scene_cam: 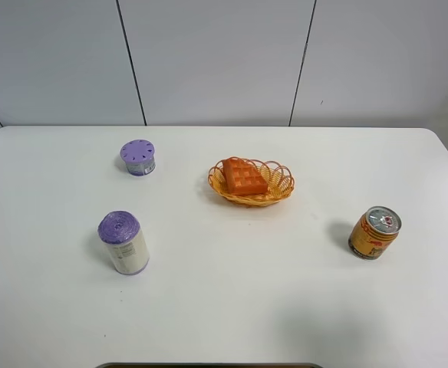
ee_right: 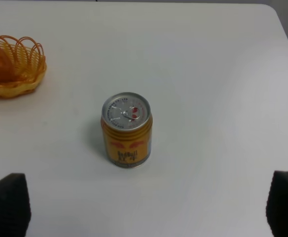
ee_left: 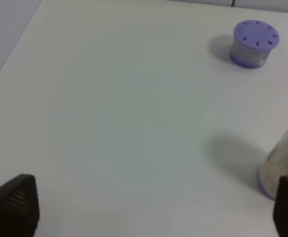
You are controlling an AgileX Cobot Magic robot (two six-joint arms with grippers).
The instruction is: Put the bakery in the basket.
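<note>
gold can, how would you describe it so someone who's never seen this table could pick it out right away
Start at the white table and find the wicker basket near its middle, with the bread piece in it. Toward the near right of the basket, the gold can stands upright and alone. It is the only metal thing, gold with a silver pull-tab top, while the two containers on the left have purple lids.
</note>
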